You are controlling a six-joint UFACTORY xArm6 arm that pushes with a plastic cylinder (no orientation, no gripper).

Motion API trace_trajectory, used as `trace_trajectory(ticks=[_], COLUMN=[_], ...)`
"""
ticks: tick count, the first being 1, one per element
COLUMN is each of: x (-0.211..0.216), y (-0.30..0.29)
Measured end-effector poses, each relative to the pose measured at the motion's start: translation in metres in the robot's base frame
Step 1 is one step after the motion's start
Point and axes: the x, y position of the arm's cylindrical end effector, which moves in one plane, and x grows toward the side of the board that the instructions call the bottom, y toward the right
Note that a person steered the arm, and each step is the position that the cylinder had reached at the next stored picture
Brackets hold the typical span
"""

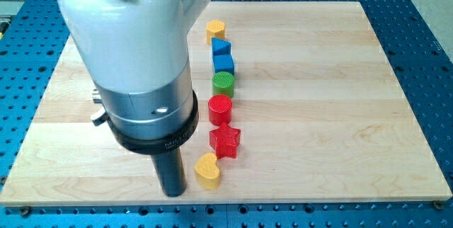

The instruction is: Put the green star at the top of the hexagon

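Note:
My tip (172, 193) rests on the board near the view's bottom, just left of a yellow heart (207, 171). No green star but a yellow hexagon shows in the camera view; my big white arm covers much of the board's left and top. A column of blocks runs up the middle: a red star (225, 141), a red cylinder (220, 108), a green cylinder (223, 83), a blue cube (224, 64), another blue block (221, 47) and a yellow block (215, 29) at the top.
The wooden board (333, 107) lies on a blue perforated table (425, 15). My arm's body (134, 58) hangs over the board's left half and hides what lies under it.

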Motion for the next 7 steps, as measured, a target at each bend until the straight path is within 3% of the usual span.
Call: trace_trajectory(ticks=[3, 4, 5, 7], x=[-0.014, -0.014, -0.033, -0.115], y=[0.026, -0.030, -0.057, -0.057])
